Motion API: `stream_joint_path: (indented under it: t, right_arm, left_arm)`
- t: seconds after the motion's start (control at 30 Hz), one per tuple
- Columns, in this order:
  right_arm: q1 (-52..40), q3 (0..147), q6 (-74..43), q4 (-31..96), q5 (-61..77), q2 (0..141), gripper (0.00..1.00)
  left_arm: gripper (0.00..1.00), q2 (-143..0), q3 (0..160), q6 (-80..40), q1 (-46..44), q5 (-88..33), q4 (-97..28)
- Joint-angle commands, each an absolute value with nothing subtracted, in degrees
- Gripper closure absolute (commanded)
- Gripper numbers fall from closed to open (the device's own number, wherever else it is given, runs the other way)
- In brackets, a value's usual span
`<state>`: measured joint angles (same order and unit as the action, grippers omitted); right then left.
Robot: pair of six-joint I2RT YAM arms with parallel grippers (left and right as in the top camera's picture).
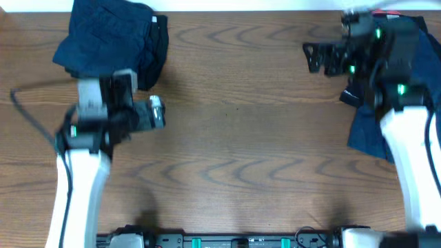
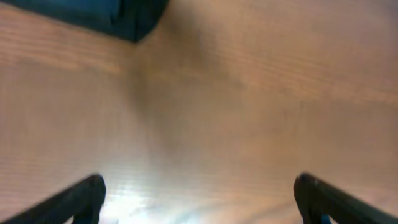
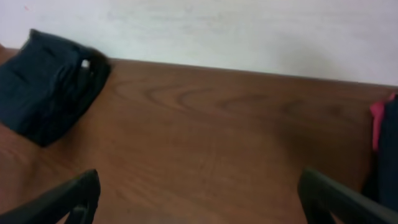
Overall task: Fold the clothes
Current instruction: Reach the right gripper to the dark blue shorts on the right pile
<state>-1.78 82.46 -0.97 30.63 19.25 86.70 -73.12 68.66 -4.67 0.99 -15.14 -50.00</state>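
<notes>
Left wrist view: one folded navy garment [image 2: 87, 15], ahead and leftward, well clear of my left gripper [image 2: 199, 186], jaws spread wide, empty.

Left claw [image 2: 199, 186], right claw [image 3: 199, 180], both open

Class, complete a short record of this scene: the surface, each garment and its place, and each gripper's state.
Surface: wooden table
Folded navy garment: far left corner, compact bundle
Loose navy garment: right edge, partly under the right arm
Left gripper: open, empty, above bare wood
Right gripper: open, empty
</notes>
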Motion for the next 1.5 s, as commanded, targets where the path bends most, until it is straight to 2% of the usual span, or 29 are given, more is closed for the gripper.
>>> stream_joint_path:
  t: [0.0,0.17,0.3,0.47,0.53,0.77,1.27,1.47]
  right_arm:
    - [-1.98,93.38,4.49,36.51,19.51,94.63,0.01]
    - [0.05,107.26,6.85,44.64,19.90,105.36,0.01]
    - [2.57,111.18,15.03,43.33,22.57,108.40,0.01]
    - [6.31,110.50,15.49,35.68,21.74,109.80,0.01]
    - [8.47,110.48,15.49,34.06,20.71,111.09,0.07]
    - [14.41,110.48,15.53,32.03,11.90,118.85,0.12]
    - [18.65,110.48,15.27,22.85,10.87,133.56,0.22]
    - [18.74,110.48,13.89,22.61,10.24,137.21,0.31]
  left_arm:
    - [0.02,-83.18,80.82,-1.89,0.43,-15.90,-56.73]
    - [0.02,-95.72,96.27,-1.89,-2.57,-16.10,-64.05]
    - [0.02,-100.71,102.78,-1.93,-6.17,-17.52,-61.01]
    - [0.02,-101.91,102.87,-1.98,-10.68,-17.56,-49.78]
    - [0.02,-102.30,102.87,-1.98,-12.43,-17.58,-47.64]
    - [0.02,-102.91,100.71,-1.13,-16.97,-17.32,-47.40]
    - [0.02,-103.00,94.78,-0.45,-18.35,-17.30,-45.74]
    - [0.02,-103.00,94.72,-0.43,-18.35,-17.30,-45.69]
